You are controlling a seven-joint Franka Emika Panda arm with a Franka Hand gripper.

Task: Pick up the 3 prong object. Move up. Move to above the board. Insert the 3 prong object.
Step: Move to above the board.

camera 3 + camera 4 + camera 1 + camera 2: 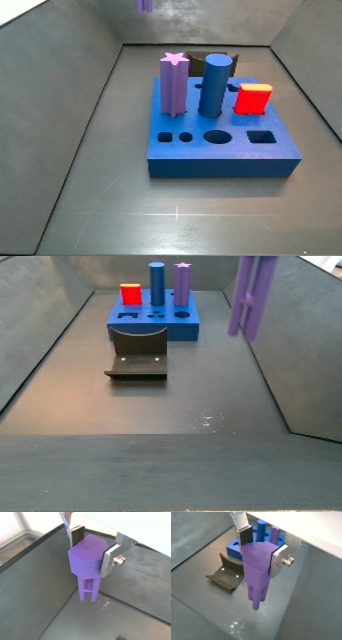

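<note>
- The 3 prong object (256, 572) hangs in the air clear of the floor, prongs pointing down, its top clamped between the silver fingers (111, 557).
- The gripper (92, 546) grips the piece on both sides.
- In a side view the piece (251, 296) is beside the board (154, 322), not over it.
- The fixture (138, 362) stands in front of the board.

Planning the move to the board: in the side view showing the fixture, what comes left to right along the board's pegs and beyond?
Red block → blue cylinder → purple star column → 3 prong object, lifted, gripper out of frame.
</note>
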